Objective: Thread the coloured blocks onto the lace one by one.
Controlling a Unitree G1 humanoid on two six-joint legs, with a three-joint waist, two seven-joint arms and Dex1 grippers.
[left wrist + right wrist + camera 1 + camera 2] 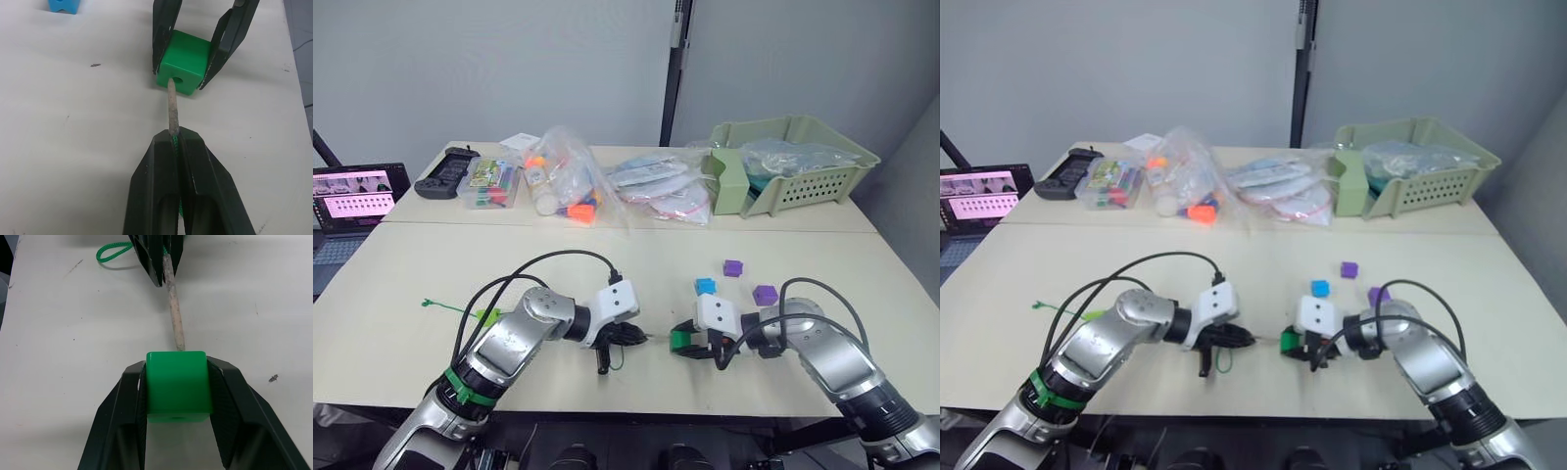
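Two grippers are meeting nose to nose at the front of the table, and you can see why. Your right gripper has its jaws clamped on the green cube, squeezing two opposite faces so the holed face is left bare and turned toward the other arm. Your left gripper is pinched shut on the lace right behind its pale stiff tip, a short hold that should keep the tip from wobbling. That tip is at the mouth of the cube's hole; whether it has gone in, I can't tell.

Behind the left gripper the green cord loops on the table, and its tab end lies well out to your left. A lime green wedge lies by the left arm along the cord; I can't tell whether it is threaded.

Waiting their turn: a blue cube just behind the right gripper, and two purple cubes a little further back and to your right.

My read: hold the cube steady and push the tip straight through.
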